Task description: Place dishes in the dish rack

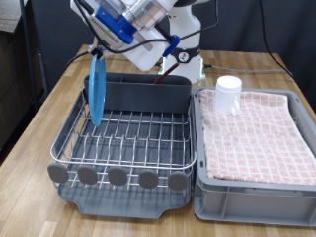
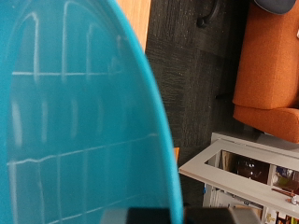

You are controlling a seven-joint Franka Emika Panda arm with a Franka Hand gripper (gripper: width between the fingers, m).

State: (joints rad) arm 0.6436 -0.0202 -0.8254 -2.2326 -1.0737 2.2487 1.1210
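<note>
We've got the gripper (image 1: 103,46) pinching the light-blue plate (image 1: 97,87) upright at the dish rack's (image 1: 128,138) left edge — white cup (image 1: 228,94) right.

The exterior view is looking down from in front of the dish rack (image 1: 123,138) on the table (image 1: 39,109), at moderate distance, facing the robot base behind it. The wrist view is sitting very close against the light-blue plate (image 2: 70,121), looking past its edge to the floor. Both are sharing the plate (image 1: 97,87).
</note>
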